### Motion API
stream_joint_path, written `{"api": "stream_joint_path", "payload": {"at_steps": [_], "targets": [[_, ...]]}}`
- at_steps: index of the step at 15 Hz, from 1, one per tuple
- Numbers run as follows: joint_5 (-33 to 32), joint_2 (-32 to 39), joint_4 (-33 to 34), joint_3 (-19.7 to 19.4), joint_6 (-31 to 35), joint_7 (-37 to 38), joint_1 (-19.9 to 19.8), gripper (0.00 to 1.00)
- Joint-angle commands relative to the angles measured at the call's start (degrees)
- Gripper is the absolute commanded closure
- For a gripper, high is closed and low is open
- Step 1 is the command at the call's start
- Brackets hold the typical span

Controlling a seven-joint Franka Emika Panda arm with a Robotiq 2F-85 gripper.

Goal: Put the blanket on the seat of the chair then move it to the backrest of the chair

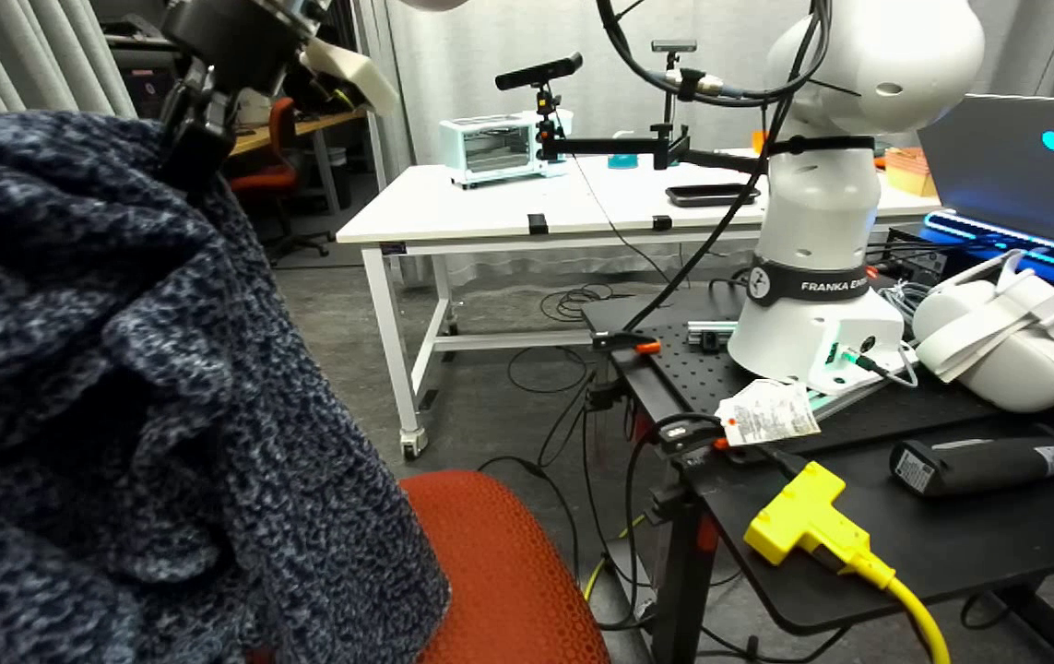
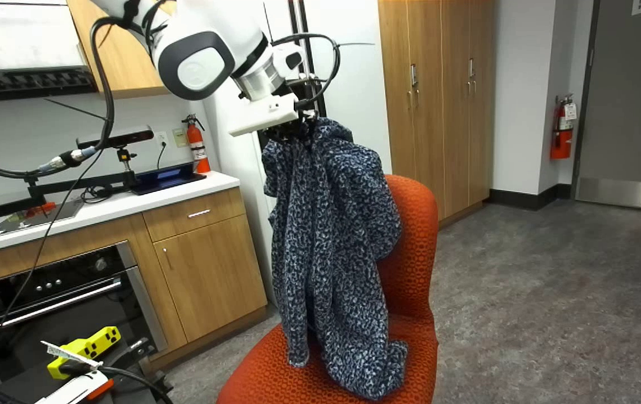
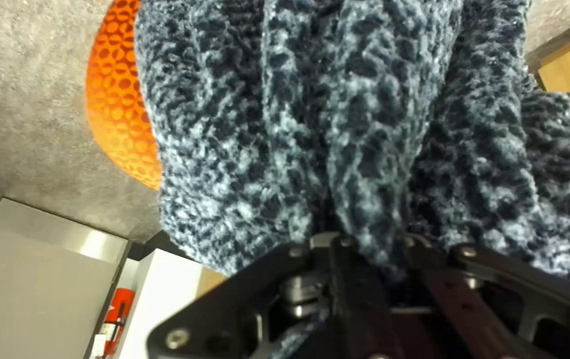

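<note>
Speckled blue-grey blanket [image 1: 148, 397] nearest, held by the gripper [image 1: 193, 171] at an orange chair [image 1: 508, 572]
In an exterior view it fills the left side, hiding part of the chair; in an exterior view its lower folds rest on the seat [image 2: 272, 376], its bulk before the backrest [image 2: 413, 247]; in the wrist view the fingers [image 3: 457, 294] pinch a bunched fold.
</note>
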Motion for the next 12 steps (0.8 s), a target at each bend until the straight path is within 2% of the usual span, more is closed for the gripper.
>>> {"api": "stream_joint_path", "payload": {"at_steps": [1, 5, 7, 11, 12], "targets": [[6.8, -10.1, -7.7, -2.3, -0.4, -4.4, -0.1, 0.98], [10.6, -17.7, -14.9, -6.0, -0.7, -5.4, 0.5, 0.98], [10.3, -20.2, -17.5, -7.0, -0.9, -4.5, 0.2, 0.98], [3.9, -24.5, -21.9, -6.8, -4.1, -2.9, -3.3, 0.98], [-4.7, -24.9, -23.1, -13.3, -5.2, 1.7, 1.6, 0.98]]}}
